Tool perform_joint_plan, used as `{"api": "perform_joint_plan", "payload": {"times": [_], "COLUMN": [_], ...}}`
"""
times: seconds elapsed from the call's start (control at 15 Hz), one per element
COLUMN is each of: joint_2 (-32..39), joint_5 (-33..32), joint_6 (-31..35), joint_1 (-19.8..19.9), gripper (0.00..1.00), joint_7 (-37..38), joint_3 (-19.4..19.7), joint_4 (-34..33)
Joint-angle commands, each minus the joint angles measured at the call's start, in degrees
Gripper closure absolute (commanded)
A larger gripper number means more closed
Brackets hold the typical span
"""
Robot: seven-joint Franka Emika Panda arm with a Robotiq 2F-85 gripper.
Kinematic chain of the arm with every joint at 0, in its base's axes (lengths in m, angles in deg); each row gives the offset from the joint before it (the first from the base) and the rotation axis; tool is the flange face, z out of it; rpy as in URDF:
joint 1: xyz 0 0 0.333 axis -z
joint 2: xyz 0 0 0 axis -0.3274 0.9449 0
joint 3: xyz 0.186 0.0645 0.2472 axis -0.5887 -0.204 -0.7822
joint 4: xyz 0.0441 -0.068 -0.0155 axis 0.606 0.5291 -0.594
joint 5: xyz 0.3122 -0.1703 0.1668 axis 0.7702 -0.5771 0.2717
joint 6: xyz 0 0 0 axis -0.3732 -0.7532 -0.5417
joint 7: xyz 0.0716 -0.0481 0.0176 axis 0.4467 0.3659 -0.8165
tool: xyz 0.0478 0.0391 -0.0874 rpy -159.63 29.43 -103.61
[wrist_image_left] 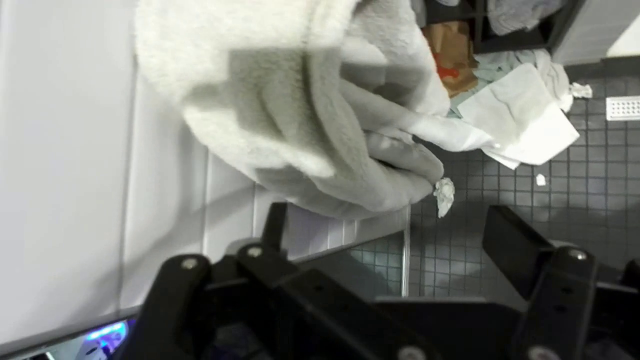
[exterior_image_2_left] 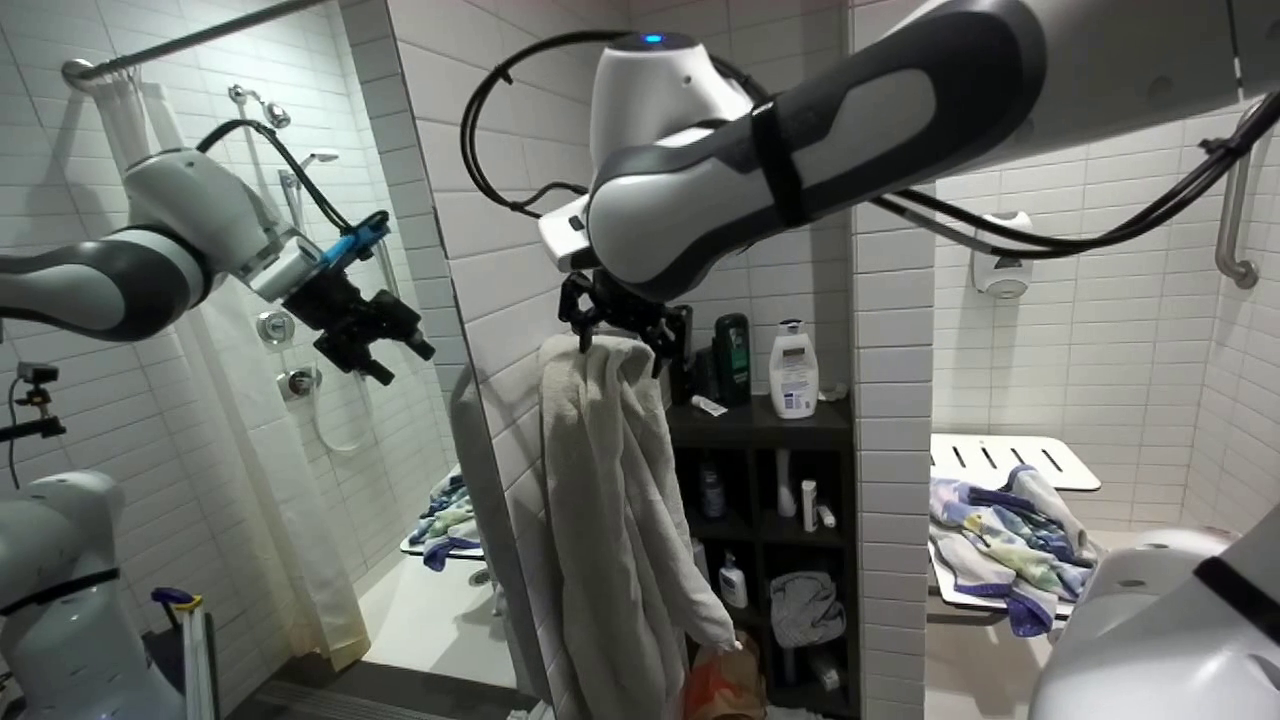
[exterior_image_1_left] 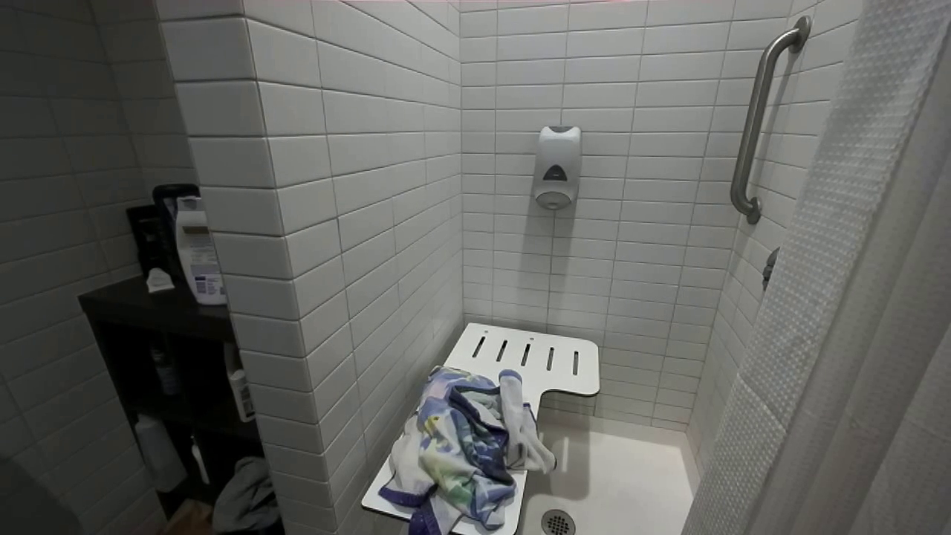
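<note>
the black two-fingered tool (exterior_image_2_left: 622, 352) hangs from the white and grey robot arm (exterior_image_2_left: 690, 215), right at the upper end of a thick off-white plush cloth (exterior_image_2_left: 600, 490). in the wrist view the black fingers (wrist_image_left: 515, 250) are spread wide apart, with the plush cloth lying beyond them; i cannot tell whether either tip touches it. the plush cloth drops in long folds against a white tiled wall (exterior_image_2_left: 485, 240), just beside a large mirror (exterior_image_2_left: 260, 450) that reflects the arm and the parted tool.

next to the plush cloth, in an exterior view, a dark open shelf unit (exterior_image_2_left: 760, 430) carries a white labelled bottle (exterior_image_2_left: 794, 375) and a dark green bottle (exterior_image_2_left: 732, 358) on its top; a crumpled grey cloth (exterior_image_2_left: 806, 608) sits in a lower compartment, and a brown paper bag with orange-red markings (exterior_image_2_left: 725, 685) stands near its foot. in the wrist view a flat pale sheet (wrist_image_left: 530, 115) and a crumpled white scrap (wrist_image_left: 444, 196) lie on the dark grey tiled floor (wrist_image_left: 600, 165).

in both exterior views a white slotted shower seat (exterior_image_1_left: 565, 383) bears a rumpled multicoloured towel (exterior_image_1_left: 461, 438). a white soap dispenser (exterior_image_1_left: 557, 167) is mounted higher up, with a brushed-metal grab bar (exterior_image_1_left: 752, 122) to its right as seen there and a white textured shower curtain (exterior_image_1_left: 825, 297) nearer the camera.
</note>
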Motion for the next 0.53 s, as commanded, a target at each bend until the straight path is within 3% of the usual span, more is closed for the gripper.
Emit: {"api": "perform_joint_plan", "payload": {"times": [0.0, 0.27, 0.47], "joint_2": [1.68, 3.36, 4.43], "joint_5": [2.19, 9.17, 14.68], "joint_6": [7.74, 14.83, 14.18], "joint_1": [-1.87, -4.84, -5.29], "gripper": [0.00, 0.00, 0.00], "joint_7": [-10.41, -21.04, -25.10], "joint_3": [2.77, 7.11, 8.94], "joint_4": [-2.11, -2.58, -2.71]}}
